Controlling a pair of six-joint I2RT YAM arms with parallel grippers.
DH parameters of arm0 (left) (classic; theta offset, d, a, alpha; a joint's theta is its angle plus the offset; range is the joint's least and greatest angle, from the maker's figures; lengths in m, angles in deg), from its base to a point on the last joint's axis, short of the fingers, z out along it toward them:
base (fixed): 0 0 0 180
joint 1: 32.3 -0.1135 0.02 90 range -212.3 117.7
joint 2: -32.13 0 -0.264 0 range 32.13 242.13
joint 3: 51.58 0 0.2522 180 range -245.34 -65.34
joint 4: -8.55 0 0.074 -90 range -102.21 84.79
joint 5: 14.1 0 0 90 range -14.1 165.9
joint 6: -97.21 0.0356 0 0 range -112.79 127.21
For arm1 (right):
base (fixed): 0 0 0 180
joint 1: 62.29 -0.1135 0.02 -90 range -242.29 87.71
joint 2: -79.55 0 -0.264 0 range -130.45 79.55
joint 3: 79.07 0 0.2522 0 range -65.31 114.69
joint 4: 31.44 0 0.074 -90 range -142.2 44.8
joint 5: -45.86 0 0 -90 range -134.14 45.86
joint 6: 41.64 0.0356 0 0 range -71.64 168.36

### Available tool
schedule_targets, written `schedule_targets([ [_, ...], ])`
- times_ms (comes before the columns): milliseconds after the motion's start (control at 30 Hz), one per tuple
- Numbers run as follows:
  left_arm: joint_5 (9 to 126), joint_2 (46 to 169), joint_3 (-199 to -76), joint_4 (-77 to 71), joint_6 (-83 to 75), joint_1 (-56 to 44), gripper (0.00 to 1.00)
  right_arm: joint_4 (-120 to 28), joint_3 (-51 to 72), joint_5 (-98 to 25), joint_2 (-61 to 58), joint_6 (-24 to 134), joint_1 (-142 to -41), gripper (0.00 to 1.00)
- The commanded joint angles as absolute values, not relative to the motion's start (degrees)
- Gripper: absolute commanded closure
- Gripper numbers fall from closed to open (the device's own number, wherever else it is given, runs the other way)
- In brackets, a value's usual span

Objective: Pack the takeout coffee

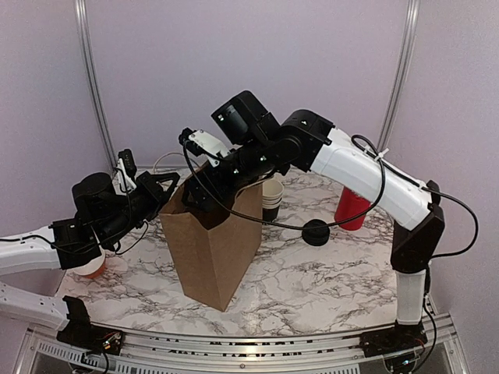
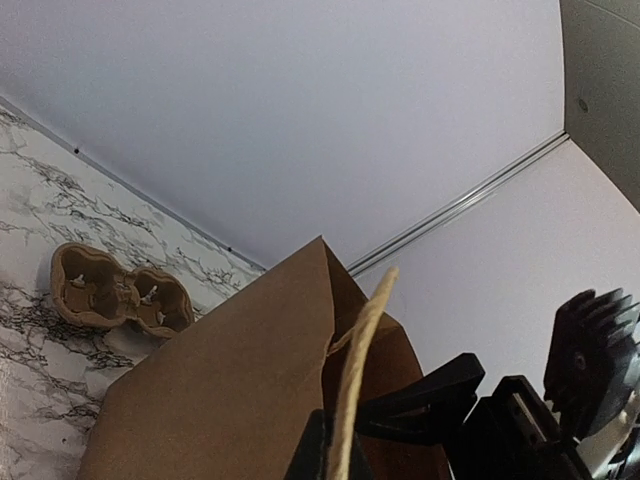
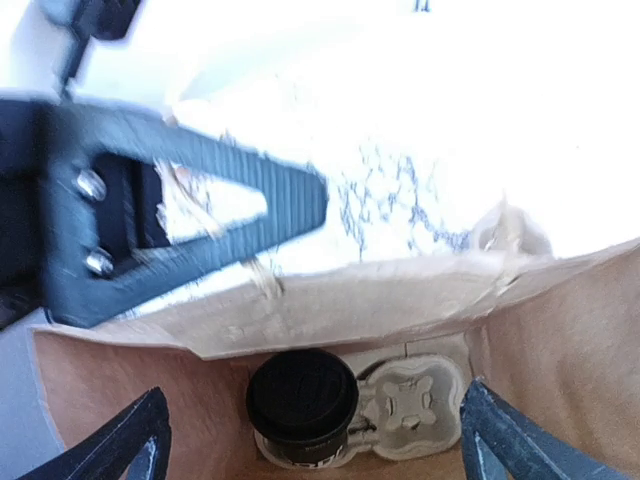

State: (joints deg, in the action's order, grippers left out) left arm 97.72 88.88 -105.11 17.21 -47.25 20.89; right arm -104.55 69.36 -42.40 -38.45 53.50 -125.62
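One takeout coffee (image 3: 302, 398) stands upright in the bag (image 3: 565, 335); lid faces up.

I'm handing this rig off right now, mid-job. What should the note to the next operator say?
Left gripper: shut on the handle of the paper bag, at the bag's top edge.
Right gripper: open, empty, over the bag's mouth.
Coffee cup: lid on, upright at the bottom of the bag, by a grey tray; whether it sits in the tray is unclear.
Done: the cup is in the bag.
Left, probably: lift the right arm clear, then let go of the handle.
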Motion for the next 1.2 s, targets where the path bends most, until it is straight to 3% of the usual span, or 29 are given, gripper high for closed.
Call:
schedule_targets([
  [0, 94.67, 89.62, -107.07, 16.68, -44.78, 21.09, 1.00, -96.09, 66.82, -43.54, -32.72, 55.25, -124.33, 0.02],
  [400, 93.71, 91.24, -108.86, 16.68, -44.40, 21.99, 0.99, -74.56, 50.13, -43.78, -21.58, 54.77, -123.20, 0.02],
  [533, 93.90, 90.92, -108.92, 16.68, -44.01, 22.00, 0.78, -69.71, 47.61, -45.77, -18.69, 54.31, -122.40, 0.02],
  [767, 95.60, 87.60, -109.40, 16.06, -40.55, 22.02, 0.51, -66.25, 46.49, -49.09, -15.22, 52.26, -122.14, 0.02],
  [1000, 92.45, 83.97, -110.88, 14.93, -32.51, 22.01, 0.14, -66.92, 43.95, -56.01, -12.28, 51.46, -121.04, 0.02],
  [1167, 90.63, 82.77, -113.11, 11.49, -29.25, 22.02, 0.02, -67.72, 39.71, -58.16, -10.02, 52.55, -119.56, 0.02],
])
